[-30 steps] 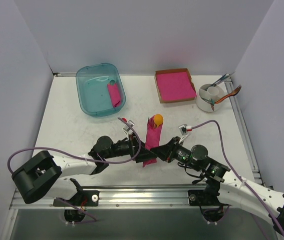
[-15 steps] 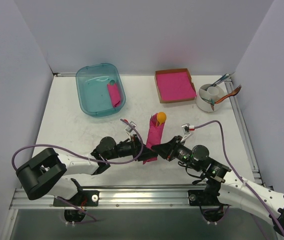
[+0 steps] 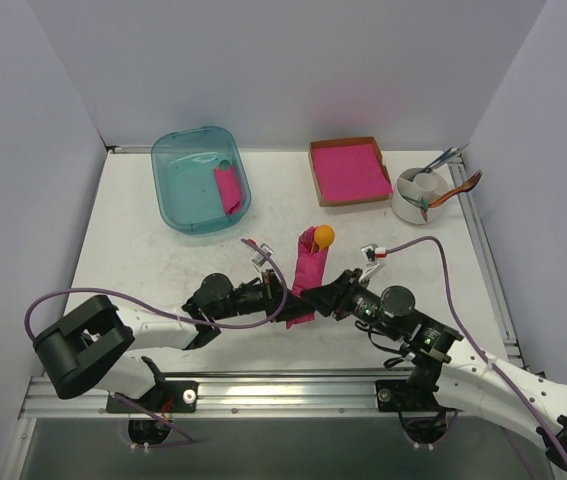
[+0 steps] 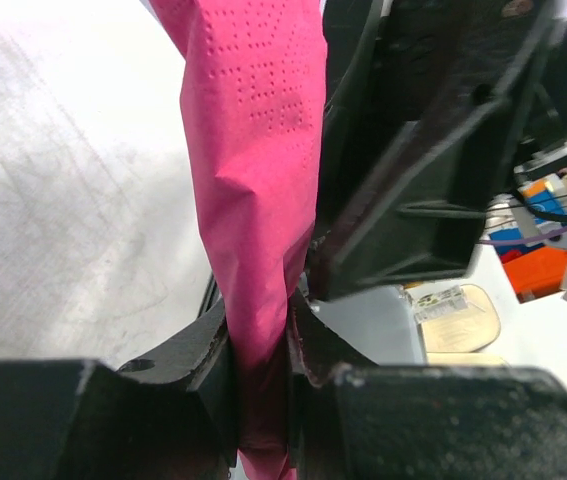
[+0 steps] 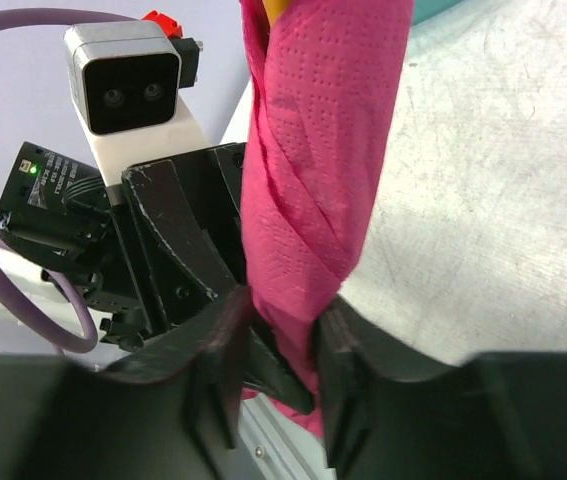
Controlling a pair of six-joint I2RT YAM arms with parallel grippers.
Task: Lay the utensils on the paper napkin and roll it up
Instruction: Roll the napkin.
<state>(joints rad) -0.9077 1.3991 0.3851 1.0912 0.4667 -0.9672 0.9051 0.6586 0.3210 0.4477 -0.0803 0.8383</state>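
Black left gripper (image 4: 260,400): well above the near middle of the table, reaching in from the left. Its fingers (image 4: 203,380) are pinched tight on the near end of the napkin, with paper bulging above the pinch.
Right gripper (image 5: 281,345): directly opposite, nose to nose with the left one. Its fingers (image 5: 225,345) press on both sides of that same near end, and the roll narrows where they squeeze it.
Napkin (image 3: 308,272): magenta, dotted with embossing, wound into a narrow twisted tube. It runs from the two grippers away toward the far side, leaning slightly right. Whether its far end rests on the table cannot be told.
Spoon (image 3: 322,236): the orange round bowl pokes out of the tube's far end; the handle is hidden inside the paper.
Table (image 3: 133,260): white and scuffed.
Tub (image 3: 178,200): clear teal, far left, with a small pink roll (image 3: 228,190) lying against its right wall.
Box (image 3: 315,185): brown cardboard, far right of centre, filled with a stack of pink sheets.
Cup (image 3: 408,205): white, just right of the box, with cutlery handles sticking out.
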